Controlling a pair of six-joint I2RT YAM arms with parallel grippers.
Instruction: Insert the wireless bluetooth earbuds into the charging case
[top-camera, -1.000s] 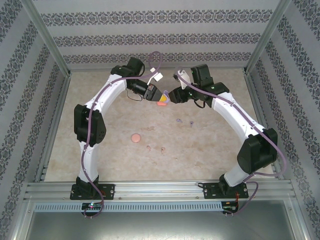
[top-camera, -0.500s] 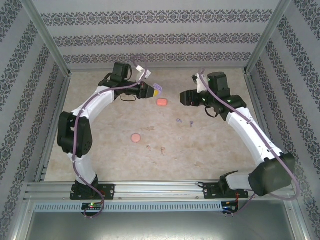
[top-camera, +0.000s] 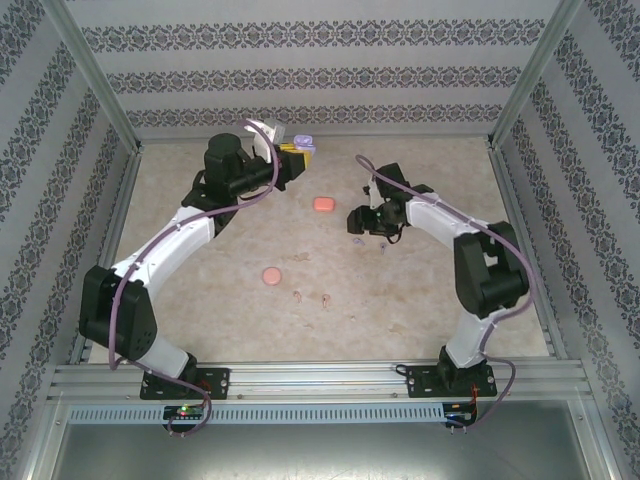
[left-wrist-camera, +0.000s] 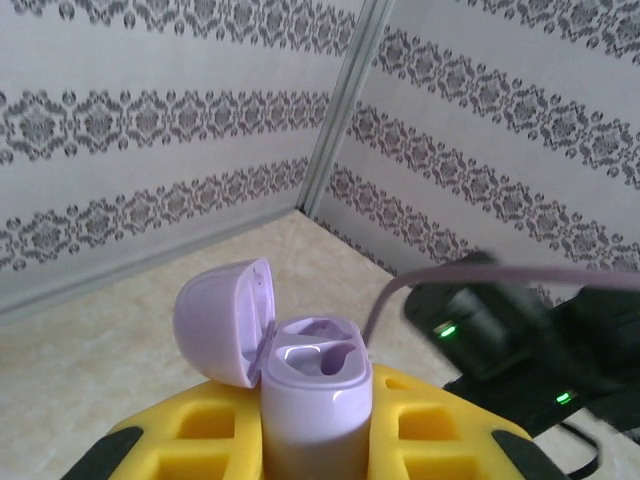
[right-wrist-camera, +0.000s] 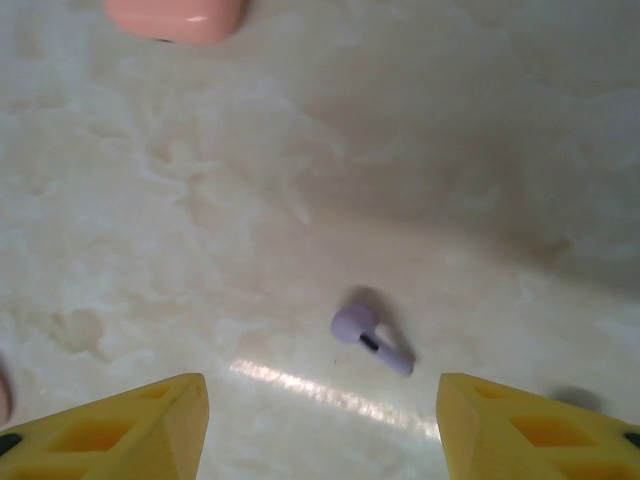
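While one purple case (left-wrist-camera: 315, 400) sits gripped, one purple earbud (right-wrist-camera: 372, 340) lies loose.

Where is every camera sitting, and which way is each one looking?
Top external: high up behind the robot, looking down at the table; left arm and right arm show, bases nearest.
Left wrist: on the left arm, facing the wall corner; the yellow left fingers clamp an open purple case.
Right wrist: on the right arm, looking down at a purple earbud between the spread right fingers.
Shared: top and left wrist both show the purple case.
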